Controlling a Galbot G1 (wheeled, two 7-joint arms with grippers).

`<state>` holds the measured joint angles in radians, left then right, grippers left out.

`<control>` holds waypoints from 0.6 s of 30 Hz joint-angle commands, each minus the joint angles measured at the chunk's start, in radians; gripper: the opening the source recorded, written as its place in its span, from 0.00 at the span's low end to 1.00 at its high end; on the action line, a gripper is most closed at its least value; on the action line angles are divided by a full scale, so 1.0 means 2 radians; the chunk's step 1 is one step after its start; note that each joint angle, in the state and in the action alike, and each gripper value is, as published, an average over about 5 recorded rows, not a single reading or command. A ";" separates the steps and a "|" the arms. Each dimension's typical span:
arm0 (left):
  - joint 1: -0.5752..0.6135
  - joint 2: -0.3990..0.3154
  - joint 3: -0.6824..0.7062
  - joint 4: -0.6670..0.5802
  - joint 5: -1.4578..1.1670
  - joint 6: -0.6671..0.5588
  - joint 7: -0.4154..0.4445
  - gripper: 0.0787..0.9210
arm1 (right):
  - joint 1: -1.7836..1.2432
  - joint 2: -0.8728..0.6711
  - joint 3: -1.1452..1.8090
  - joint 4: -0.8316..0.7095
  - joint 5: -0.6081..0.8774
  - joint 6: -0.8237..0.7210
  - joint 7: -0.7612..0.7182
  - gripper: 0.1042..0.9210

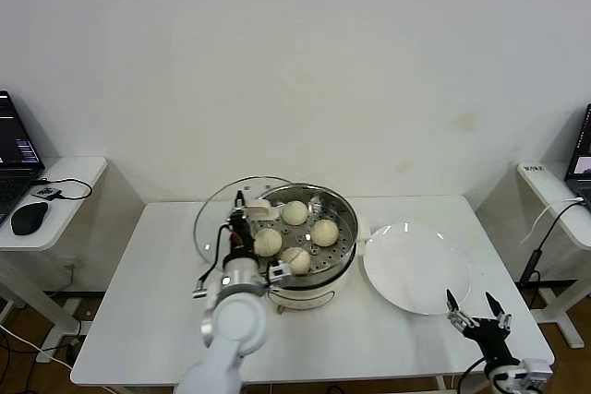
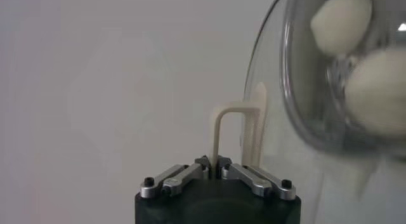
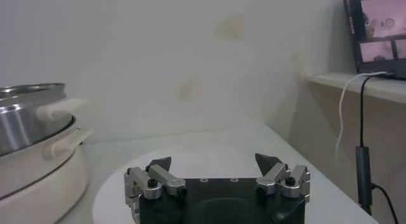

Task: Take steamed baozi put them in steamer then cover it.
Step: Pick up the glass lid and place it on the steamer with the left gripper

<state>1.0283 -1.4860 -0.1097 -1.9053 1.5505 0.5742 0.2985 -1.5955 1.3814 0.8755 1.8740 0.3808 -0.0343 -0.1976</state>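
Four cream-white baozi (image 1: 295, 213) lie on the perforated tray of the steel steamer (image 1: 343, 205) at the table's middle. The round glass lid (image 1: 214, 209) is held tilted in the air at the steamer's left rear side. My left gripper (image 1: 242, 216) is shut on the lid's white handle (image 2: 219, 133). In the left wrist view the left gripper (image 2: 214, 163) holds the lid (image 2: 269, 73), and two baozi (image 2: 377, 92) show through the glass. My right gripper (image 1: 470, 300) is open and empty at the front right, just past the plate. The right gripper (image 3: 214, 160) also shows in its wrist view, with the steamer (image 3: 25, 117) close by at the left edge.
A flat white plate (image 1: 416, 265) lies right of the steamer and holds nothing; it also shows in the right wrist view (image 3: 209, 149). A side table with a laptop and a mouse (image 1: 30, 217) stands at the left. Another side table (image 1: 554, 196) with cables stands at the right.
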 commanded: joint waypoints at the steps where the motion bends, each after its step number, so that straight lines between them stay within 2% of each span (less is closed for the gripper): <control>1: -0.044 -0.050 0.069 0.045 0.006 0.011 0.015 0.07 | 0.002 0.002 0.001 -0.004 -0.003 0.000 0.000 0.88; 18: -0.067 -0.058 0.095 0.108 0.004 0.014 0.008 0.07 | 0.008 0.001 0.006 -0.014 -0.004 0.001 -0.001 0.88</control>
<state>0.9201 -1.5818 0.0447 -1.7577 1.5571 0.5996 0.3179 -1.5803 1.3832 0.8863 1.8501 0.3750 -0.0333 -0.1986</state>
